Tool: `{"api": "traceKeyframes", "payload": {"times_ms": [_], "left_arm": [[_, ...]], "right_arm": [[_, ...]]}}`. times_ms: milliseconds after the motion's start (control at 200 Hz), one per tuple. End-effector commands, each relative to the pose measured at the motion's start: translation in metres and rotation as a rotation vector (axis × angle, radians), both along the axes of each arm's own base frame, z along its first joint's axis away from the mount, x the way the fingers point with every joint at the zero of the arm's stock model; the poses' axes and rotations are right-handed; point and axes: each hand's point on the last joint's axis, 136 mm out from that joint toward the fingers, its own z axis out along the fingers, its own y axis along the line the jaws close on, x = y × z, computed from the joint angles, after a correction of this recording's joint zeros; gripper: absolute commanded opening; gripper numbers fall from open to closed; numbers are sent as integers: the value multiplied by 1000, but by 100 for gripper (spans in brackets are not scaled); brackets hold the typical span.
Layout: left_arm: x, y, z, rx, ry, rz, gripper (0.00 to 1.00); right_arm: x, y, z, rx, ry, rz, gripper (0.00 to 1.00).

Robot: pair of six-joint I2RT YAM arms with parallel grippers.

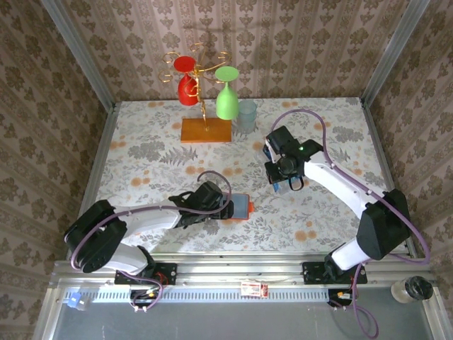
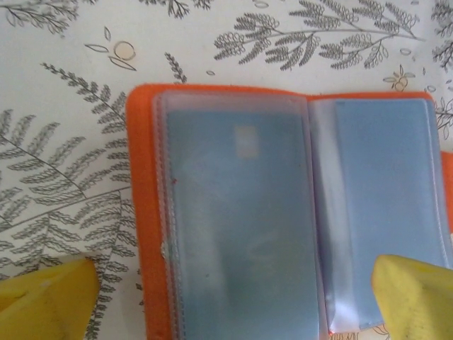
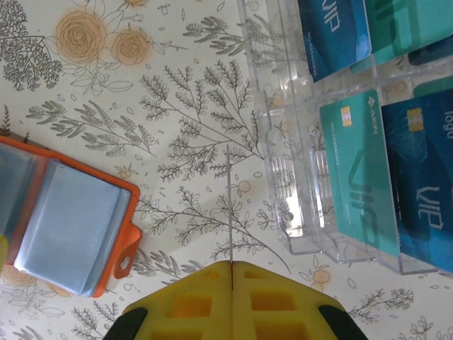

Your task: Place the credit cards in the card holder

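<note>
Overall light: we see bright, even light on the table (image 1: 141,152), with soft shadows under the arms (image 1: 340,180).
Left wrist focus: the card holder (image 2: 233,212) between the fingertips (image 2: 49,297) looks hazy to us; the fingertips themselves blur.
Glare: we note a pale sheen just beside one fingertip.
Right wrist focus: ahead of the right gripper (image 3: 232,268) we read crisp print; the credit card (image 3: 231,205) it pinches is a hairline.
Reflections: we see glints on the clear rack (image 3: 290,212) beside it.

1. Card holder (image 2: 241,227): orange-red cover, grey-blue pockets under clear film.
2. Credit cards (image 3: 357,177): some teal, some deep blue, with pale lettering.
3. Rack (image 3: 290,177): clear plastic.
4. Tablecloth (image 3: 141,106): white, with grey fern sprigs and peach roses.
5. Left gripper (image 2: 233,265) and right gripper (image 3: 231,265): yellow fingers.
6. Walls (image 1: 42,85): brown damask.
7. Glasses: red (image 1: 187,85) and green (image 1: 226,99).
</note>
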Motion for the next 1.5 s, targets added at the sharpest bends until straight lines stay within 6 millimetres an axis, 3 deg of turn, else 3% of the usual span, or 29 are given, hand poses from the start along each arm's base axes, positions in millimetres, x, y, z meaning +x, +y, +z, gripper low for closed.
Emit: {"api": "traceKeyframes", "payload": {"times_ms": [0,610,655,1250,1495], "left_arm": [[4,-11,12,-10,-27,23,100],[-27,-32,9,-9,-54,5,100],[-28,-31,10,-11,-60,10,100],[-6,32,70,38,-206,110,100],[1,46,72,34,-168,131,100]], "right_arm": [[-5,0,6,48,-12,-12,0],[-20,-4,1,129,26,-46,0],[-22,-4,11,157,3,-50,0],[-46,34,40,651,16,-118,0],[-45,47,34,784,34,-141,0]]}}
